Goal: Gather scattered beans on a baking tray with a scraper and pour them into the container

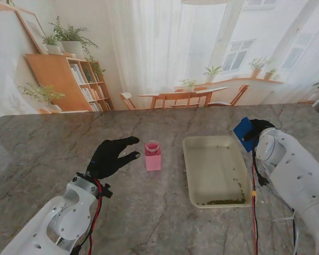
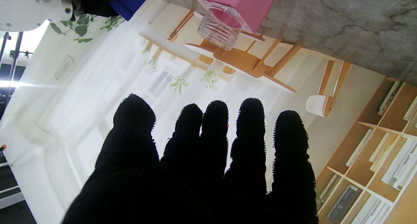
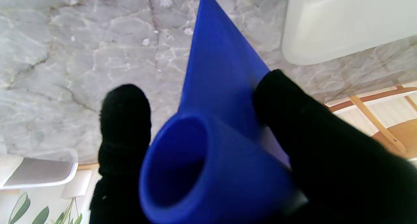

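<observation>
A grey veined marble table (image 1: 42, 154) carries a cream rectangular baking tray (image 1: 194, 164), right of centre. The robot's black-gloved left hand (image 1: 109, 156) hovers with fingers spread, holding nothing, just left of a small pink square container (image 1: 152, 155) with a clear open neck. The black-gloved right hand (image 1: 255, 132) grips a blue plastic scraper (image 1: 243, 133) above the tray's far right corner. Small green beans (image 1: 226, 201) lie gathered along the tray's near edge.

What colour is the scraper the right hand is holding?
Blue. The scraper shows best in the right wrist view, gripped by the right hand.
</observation>
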Controlling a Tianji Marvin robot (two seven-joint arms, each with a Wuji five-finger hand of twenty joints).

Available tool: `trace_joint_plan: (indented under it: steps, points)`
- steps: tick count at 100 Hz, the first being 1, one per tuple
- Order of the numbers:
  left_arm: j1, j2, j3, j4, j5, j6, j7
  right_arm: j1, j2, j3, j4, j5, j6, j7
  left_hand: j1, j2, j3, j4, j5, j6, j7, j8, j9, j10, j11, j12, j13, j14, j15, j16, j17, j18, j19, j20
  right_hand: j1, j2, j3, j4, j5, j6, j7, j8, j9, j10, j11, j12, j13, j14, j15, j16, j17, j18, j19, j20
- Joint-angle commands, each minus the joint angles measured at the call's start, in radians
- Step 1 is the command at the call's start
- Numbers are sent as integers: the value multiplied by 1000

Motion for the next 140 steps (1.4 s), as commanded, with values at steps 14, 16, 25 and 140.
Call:
trace_joint_plan:
  steps: [14,16,25,140]
  points:
    - [-16,2,9,21,-14,8,-22,60,-1,-50,81,19,-53,40,19,56,-19,29,20,-25,-5,9,-22,-20,-15,-5,15,-1,8,9,-11,15,12,12,62,81,68,32,50,-56,-79,-51,78,-18,-83,-22,-45,37,-137,-92,-120,66,-44,-37]
    - [-17,2,10,22,-14,8,-24,65,-2,-56,90,25,-55,42,19,55,-19,29,21,-26,-5,10,-21,-18,-15,-5,14,0,8,9,-11,15,12,12,63,83,68,31,50,-55,-81,-50,80,-18,-88,-22,-48,42,-146,-96,-131,71,-48,-39]
    - [-20,3,12,26,-16,8,-30,86,-3,-82,124,49,-69,54,18,55,-20,29,21,-25,-5,10,-22,-19,-15,-5,14,0,8,9,-12,15,12,12,65,87,66,31,40,-48,-108,-59,80,-25,-104,-21,-67,62,-176,-104,-181,83,-60,-45]
    - [-49,8,35,44,-29,15,-73,230,21,-298,389,32,-156,6,19,55,-19,29,22,-26,-5,9,-21,-21,-15,-5,15,-1,9,9,-11,15,13,11,-80,190,74,195,-193,211,-480,68,-325,103,-110,-134,-337,212,-343,-141,-436,128,-97,-59]
